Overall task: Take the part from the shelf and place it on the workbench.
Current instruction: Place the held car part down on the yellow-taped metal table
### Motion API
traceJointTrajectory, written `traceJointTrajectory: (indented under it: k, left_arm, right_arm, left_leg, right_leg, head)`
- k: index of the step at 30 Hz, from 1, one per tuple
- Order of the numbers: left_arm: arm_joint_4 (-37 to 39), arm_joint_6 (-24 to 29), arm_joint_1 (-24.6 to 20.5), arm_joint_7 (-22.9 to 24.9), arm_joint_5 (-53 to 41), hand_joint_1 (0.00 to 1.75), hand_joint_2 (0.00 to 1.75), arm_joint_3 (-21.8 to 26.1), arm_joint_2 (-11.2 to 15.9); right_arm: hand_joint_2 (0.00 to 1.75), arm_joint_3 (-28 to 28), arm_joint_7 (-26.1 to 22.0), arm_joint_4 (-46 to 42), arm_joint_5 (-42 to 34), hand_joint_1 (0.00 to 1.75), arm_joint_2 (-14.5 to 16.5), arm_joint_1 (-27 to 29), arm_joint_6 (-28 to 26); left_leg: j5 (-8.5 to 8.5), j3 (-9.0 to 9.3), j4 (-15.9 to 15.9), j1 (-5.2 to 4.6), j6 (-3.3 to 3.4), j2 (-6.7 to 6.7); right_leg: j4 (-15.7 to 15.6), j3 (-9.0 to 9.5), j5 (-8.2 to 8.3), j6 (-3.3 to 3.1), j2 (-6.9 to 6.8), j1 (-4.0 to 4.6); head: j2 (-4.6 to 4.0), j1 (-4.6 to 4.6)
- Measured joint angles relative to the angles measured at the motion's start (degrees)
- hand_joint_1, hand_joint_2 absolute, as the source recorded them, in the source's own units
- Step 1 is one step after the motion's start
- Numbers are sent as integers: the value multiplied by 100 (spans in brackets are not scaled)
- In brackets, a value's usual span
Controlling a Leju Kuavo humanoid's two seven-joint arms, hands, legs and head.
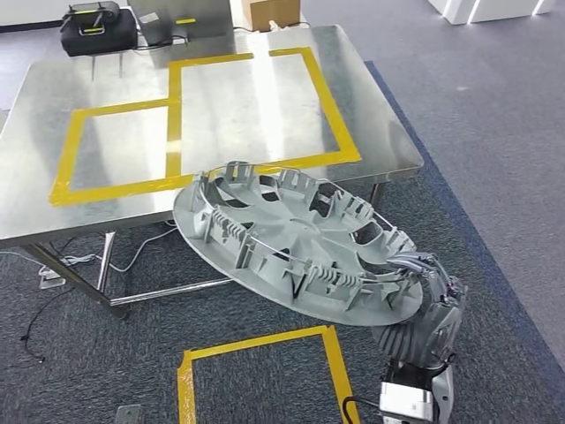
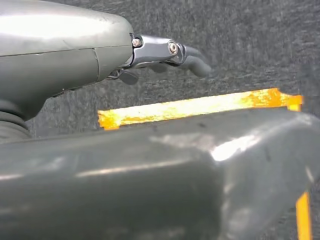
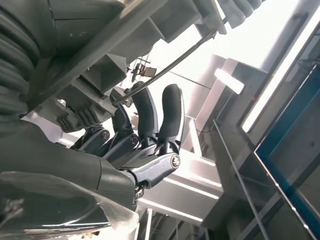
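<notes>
The part is a large round grey plastic wheel cover [image 1: 293,243], ribbed side up, held tilted in the air just in front of the metal workbench [image 1: 40,132]. Its far edge hangs over the bench's near rim. My right hand [image 1: 426,296] grips the cover's near right rim from below. In the right wrist view the dark fingers [image 3: 171,112] curl around the ribbed edge of the cover [image 3: 113,30]. My left hand [image 2: 166,52] hangs beside my body above the grey carpet, fingers stretched out, holding nothing.
Yellow tape [image 1: 177,119] marks rectangles on the bench top. A black case [image 1: 98,28] and a cardboard box [image 1: 273,12] stand at the bench's far edge. A yellow tape square [image 1: 267,349] marks the carpet below. Cables [image 1: 40,300] trail under the bench.
</notes>
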Motion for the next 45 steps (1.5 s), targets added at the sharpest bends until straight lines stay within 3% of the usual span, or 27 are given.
traceJointTrajectory:
  k: [2, 4, 7, 8, 9, 10, 12, 14, 17, 19, 22, 23, 24, 25, 28, 30, 34, 35, 37, 38, 39, 40, 41, 43, 45]
  left_arm:
    - [0, -1, 24, 9, -9, 0, 0, 16, 0]
    - [0, -6, 19, 11, -15, 0, 0, 43, -4]
    - [0, -17, -19, 11, -21, 0, 0, 71, -13]
    - [0, -18, -23, 12, -19, 0, 0, 76, -15]
    - [0, -19, -23, 12, -15, 0, 0, 80, -16]
    - [0, -19, -22, 13, -11, 0, 0, 84, -17]
    - [0, -20, -24, 13, -10, 0, 0, 88, -20]
    - [0, -22, -29, 13, -11, 0, 0, 91, -21]
    - [0, -30, -26, 18, -10, 0, 0, 95, -13]
    - [0, -41, -31, 22, -8, 0, 0, 97, -2]
    - [0, -75, -33, 24, -4, 0, 0, 102, 12]
    - [0, -86, -28, 24, -4, 0, 0, 104, 16]
    - [0, -95, -23, 24, -4, 0, 0, 106, 20]
    - [0, -99, -20, 25, -4, 0, 0, 109, 25]
    - [0, -100, -25, 30, -8, 0, 0, 118, 45]
    - [0, -101, -36, 40, -16, 0, 0, 123, 53]
    - [0, -102, -11, 55, -18, 0, 0, 133, 58]
    - [0, -102, -14, 56, -16, 0, 0, 137, 59]
    - [0, -103, -24, 57, -14, 0, 0, 152, 59]
    - [0, -103, -25, 57, -13, 0, 0, 164, 59]
    - [0, -104, -24, 58, -13, 0, 0, 177, 60]
    - [0, -102, -23, 58, -12, 0, 0, 190, 60]
    - [0, -101, -23, 58, -12, 0, 0, 201, 61]
    - [0, -97, -25, 58, -16, 0, 0, 214, 59]
    - [0, -97, -28, 58, -27, 0, 0, 222, 57]
  right_arm:
    - [175, 9, -47, -1, 1, 175, 0, -2, 0]
    - [175, 19, -65, -2, 9, 175, -1, -6, 0]
    - [175, 21, -78, 2, 66, 175, -2, -7, 0]
    - [175, 19, -80, 8, 92, 175, -3, -1, 0]
    - [175, 15, -83, 16, 125, 175, -3, 6, 0]
    - [175, 10, -89, 22, 160, 175, -4, 9, 0]
    - [175, 5, -110, 29, 246, 175, -4, 5, 0]
    - [175, 3, -131, 33, 333, 175, -4, -5, 1]
    - [175, -10, -140, 38, 443, 175, -4, -1, 2]
    - [175, -15, -141, 39, 495, 175, -2, -14, 2]
    - [175, -9, -142, 42, 534, 175, 0, -57, 2]
    - [175, -8, -142, 46, 550, 175, 0, -65, 2]
    - [175, -8, -142, 50, 568, 175, 0, -69, 2]
    - [175, -8, -141, 55, 582, 175, 0, -70, 2]
    - [175, -9, -141, 61, 602, 175, 0, -73, 2]
    - [175, -13, -160, 61, 591, 175, 2, -66, 2]
    - [175, -21, -200, 57, 552, 175, 7, -20, 2]
    - [175, -21, -205, 55, 539, 175, 7, -10, 1]
    - [175, -22, -209, 57, 516, 175, 7, 1, 0]
    - [175, -23, -211, 61, 510, 175, 7, 6, 0]
    - [175, -25, -210, 67, 508, 175, 7, 14, 1]
    - [175, -26, -209, 74, 508, 175, 7, 20, 1]
    - [175, -26, -209, 82, 509, 175, 7, 23, 2]
    - [175, -25, -210, 91, 508, 175, 7, 18, 2]
    - [175, -22, -212, 91, 504, 175, 9, 13, 2]
  left_leg:
    - [0, 16, -58, 6, 42, -12]
    - [10, 74, -131, 45, 95, -29]
    - [-4, 111, -157, 63, 153, -65]
    - [-14, 119, -155, 62, 159, -82]
    - [-27, 131, -152, 61, 160, -101]
    - [-44, 149, -146, 63, 155, -122]
    - [-95, 192, -123, 64, 121, -162]
    - [-136, 193, -82, 46, 67, -190]
    - [-149, 173, -64, 46, -1, -199]
    - [-273, 115, 109, 56, -53, -183]
    - [-727, -347, 1099, 72, -117, -167]
    - [-818, -512, 1414, 76, -125, -167]
    - [-800, -601, 1558, 77, -124, -167]
    - [-666, -583, 1476, 76, -114, -166]
    - [-85, -124, 426, 60, -45, -159]
    - [-29, 43, 37, 35, -6, -149]
    - [-46, 106, -99, 52, 81, -147]
    - [-36, 135, -135, 66, 110, -147]
    - [-39, 156, -154, 69, 149, -147]
    - [-46, 159, -152, 65, 160, -148]
    - [-54, 165, -150, 60, 167, -150]
    - [-66, 175, -148, 57, 170, -154]
    - [-80, 193, -144, 56, 168, -161]
    - [-125, 225, -124, 42, 140, -175]
    - [-155, 221, -98, 23, 94, -182]
  right_leg:
    - [-22, 20, -16, 67, 2, -2]
    - [161, -63, -153, 119, 153, -8]
    - [1203, -635, -586, 155, 383, -14]
    - [1477, -814, -633, 164, 399, -15]
    - [1552, -902, -562, 169, 404, -17]
    - [1401, -878, -382, 170, 405, -20]
    - [697, -603, 69, 159, 414, -26]
    - [156, -349, 243, 119, 431, -23]
    - [60, -285, 214, 30, 437, -10]
    - [40, -252, 206, -37, 420, -26]
    - [31, -200, 169, -107, 389, -31]
    - [31, -185, 157, -116, 384, -28]
    - [31, -168, 145, -121, 382, -26]
    - [32, -146, 131, -120, 383, -25]
    - [32, -67, 76, -87, 388, -16]
    - [25, -67, 59, -33, 385, 0]
    - [82, -108, -30, 95, 386, 7]
    - [285, -209, -149, 116, 393, 8]
    - [1003, -594, -459, 135, 407, 4]
    - [1354, -801, -555, 145, 409, 5]
    - [1555, -944, -551, 150, 409, 5]
    - [1546, -990, -435, 151, 409, 5]
    - [1312, -921, -221, 143, 409, 5]
    - [550, -594, 200, 113, 412, 11]
    - [86, -364, 317, 65, 419, 24]
  head:
    - [0, -1]
    - [0, 18]
    - [0, 54]
    - [0, 54]
    - [0, 54]
    - [0, 54]
    - [0, 57]
    - [0, 55]
    - [0, 42]
    - [0, 25]
    - [0, -2]
    - [0, -2]
    - [0, -2]
    - [0, -3]
    - [0, -4]
    - [0, 0]
    - [0, 13]
    - [0, 28]
    - [0, 52]
    - [0, 56]
    - [0, 56]
    - [0, 56]
    - [0, 57]
    - [0, 57]
    - [0, 51]
